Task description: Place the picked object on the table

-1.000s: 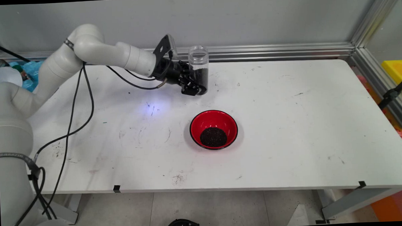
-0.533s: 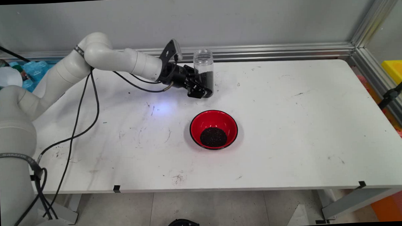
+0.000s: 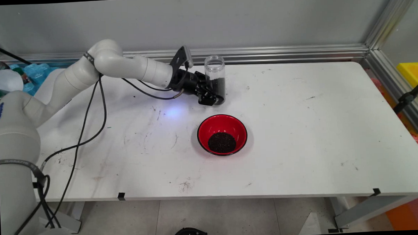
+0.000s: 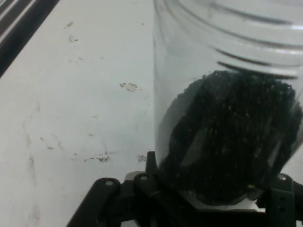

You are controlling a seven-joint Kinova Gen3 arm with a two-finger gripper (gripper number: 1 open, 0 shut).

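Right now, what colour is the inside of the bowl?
Red, with a black rim; the bowl shows best in the main view.

I work in a robotics lab: my white arm (image 3: 123,66) with loose black cables (image 3: 80,129) reaches over a scuffed white table (image 3: 300,135). Behind my tool (image 3: 211,98) stands a bare grey wall (image 3: 226,23) edged with aluminium framing (image 3: 283,54), and a tiled floor (image 3: 216,218) lies below.
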